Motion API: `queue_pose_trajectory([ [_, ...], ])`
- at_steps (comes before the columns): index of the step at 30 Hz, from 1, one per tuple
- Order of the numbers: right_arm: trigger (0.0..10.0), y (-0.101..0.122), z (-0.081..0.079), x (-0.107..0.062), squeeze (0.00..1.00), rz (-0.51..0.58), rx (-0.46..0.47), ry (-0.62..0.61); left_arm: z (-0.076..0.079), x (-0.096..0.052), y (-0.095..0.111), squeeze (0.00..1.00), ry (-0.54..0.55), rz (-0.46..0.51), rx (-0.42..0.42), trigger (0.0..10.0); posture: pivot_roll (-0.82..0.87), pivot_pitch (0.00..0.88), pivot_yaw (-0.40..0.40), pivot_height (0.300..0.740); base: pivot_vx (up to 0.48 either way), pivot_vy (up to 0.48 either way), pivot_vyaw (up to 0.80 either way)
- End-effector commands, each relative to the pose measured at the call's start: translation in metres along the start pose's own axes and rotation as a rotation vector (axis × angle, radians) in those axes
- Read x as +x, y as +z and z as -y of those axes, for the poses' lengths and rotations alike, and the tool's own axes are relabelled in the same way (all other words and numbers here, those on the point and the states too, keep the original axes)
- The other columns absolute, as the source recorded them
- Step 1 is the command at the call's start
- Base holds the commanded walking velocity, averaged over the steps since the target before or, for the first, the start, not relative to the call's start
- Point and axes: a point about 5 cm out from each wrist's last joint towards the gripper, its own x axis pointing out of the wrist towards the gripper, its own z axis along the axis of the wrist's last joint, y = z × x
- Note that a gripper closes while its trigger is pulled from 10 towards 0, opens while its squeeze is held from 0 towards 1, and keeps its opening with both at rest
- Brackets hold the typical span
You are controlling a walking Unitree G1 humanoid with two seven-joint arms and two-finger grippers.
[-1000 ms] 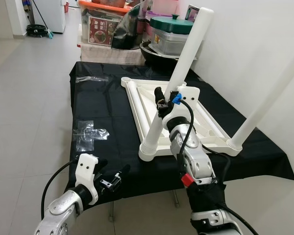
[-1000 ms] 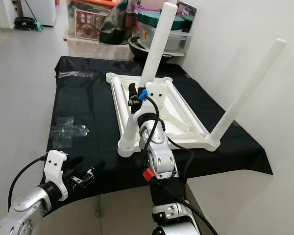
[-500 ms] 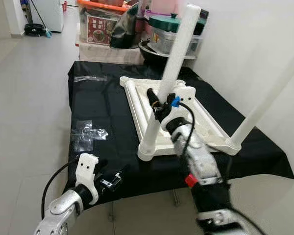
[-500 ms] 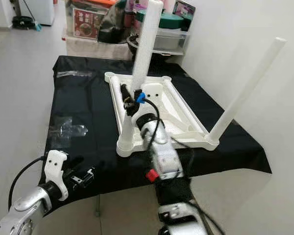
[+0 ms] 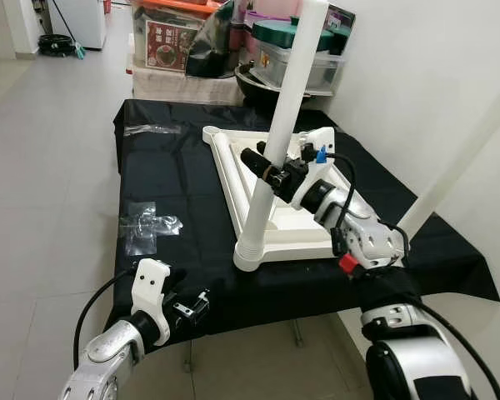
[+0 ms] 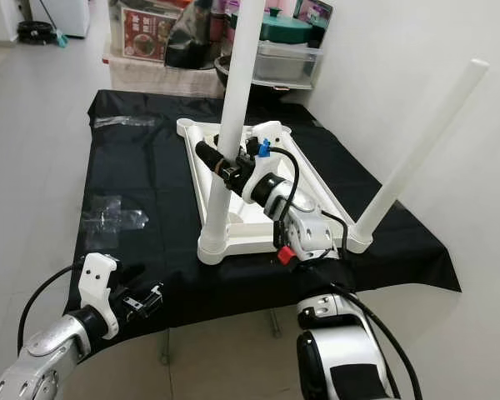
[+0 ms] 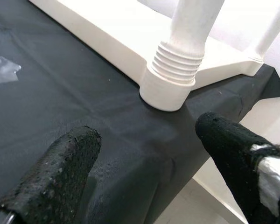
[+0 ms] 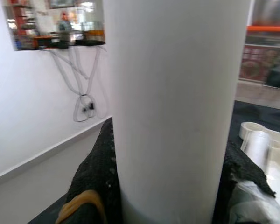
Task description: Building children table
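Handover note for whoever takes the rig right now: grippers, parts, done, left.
Right gripper: shut on the near white plastic table leg, fingers either side of the tube, partway up.
Left gripper: open, idle, low at the near edge of the black cloth.
Parts: upside-down white plastic tabletop lies on the cloth; a second white leg stands in the near right corner.
Done: two legs standing in their near corner sockets.
Left: far corners have no legs yet; whether the gripped leg is fully tight can't be told.
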Motion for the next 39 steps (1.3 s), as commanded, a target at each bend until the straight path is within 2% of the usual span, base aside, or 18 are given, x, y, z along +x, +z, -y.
queue_pose_trajectory([
  [1, 0.0, -0.043, -0.001, -0.009, 0.0, -0.157, 0.104, 0.024, 0.004, 0.0, 0.0, 0.0, -0.017, -0.003, -0.005, 10.0, 0.06, 0.0, -0.176, 0.74, 0.0, 0.0, 0.0],
  [5, 0.0, -0.045, 0.002, -0.01, 0.0, -0.163, 0.11, 0.025, 0.004, 0.0, 0.0, 0.0, -0.019, -0.002, -0.005, 10.0, 0.06, 0.0, -0.176, 0.74, 0.0, 0.0, 0.0],
  [12, 0.0, -0.06, 0.004, -0.008, 0.0, -0.186, 0.128, -0.1, 0.005, -0.001, -0.001, 0.0, -0.024, -0.004, -0.005, 10.0, 0.06, 0.0, -0.175, 0.74, 0.0, 0.0, 0.0],
  [14, 0.0, -0.071, 0.001, -0.007, 0.0, -0.211, 0.139, -0.192, 0.005, -0.001, -0.001, 0.0, -0.026, -0.004, -0.006, 10.0, 0.06, 0.0, -0.173, 0.74, 0.0, 0.0, 0.0],
  [19, 0.0, -0.083, -0.005, -0.005, 0.0, -0.241, 0.155, -0.314, 0.005, -0.001, -0.001, 0.0, -0.028, -0.006, -0.007, 10.0, 0.06, 0.0, -0.17, 0.74, 0.0, 0.0, 0.0],
  [20, 0.0, -0.09, -0.005, -0.006, 0.0, -0.247, 0.171, -0.443, 0.005, -0.001, -0.001, 0.0, -0.029, -0.007, -0.007, 10.0, 0.06, 0.0, -0.171, 0.74, 0.0, 0.0, 0.0],
  [21, 0.0, -0.094, -0.005, -0.008, 0.0, -0.248, 0.173, -0.505, 0.005, -0.001, -0.001, 0.0, -0.029, -0.007, -0.006, 10.0, 0.07, 0.0, -0.173, 0.74, 0.0, 0.0, 0.0],
  [22, 0.0, -0.094, -0.005, -0.008, 0.0, -0.248, 0.173, -0.505, 0.005, -0.001, -0.001, 0.0, -0.029, -0.007, -0.006, 10.0, 0.07, 0.0, -0.173, 0.74, 0.0, 0.0, 0.0],
  [25, 0.0, -0.099, -0.009, -0.012, 0.0, -0.238, 0.17, -0.604, 0.004, -0.002, -0.001, 0.0, -0.026, -0.008, -0.005, 10.0, 0.07, 0.0, -0.17, 0.74, 0.0, 0.0, 0.0],
  [36, 0.0, -0.098, -0.023, -0.012, 0.0, -0.2, 0.09, -0.666, 0.004, -0.001, -0.001, 0.0, -0.028, -0.008, -0.006, 10.0, 0.06, 0.0, -0.168, 0.74, 0.0, 0.0, 0.0],
  [39, 0.0, -0.094, -0.026, -0.012, 0.0, -0.185, 0.051, -0.722, 0.004, -0.001, -0.001, 0.0, -0.026, -0.006, -0.007, 10.0, 0.06, 0.0, -0.171, 0.74, 0.0, 0.0, 0.0],
])
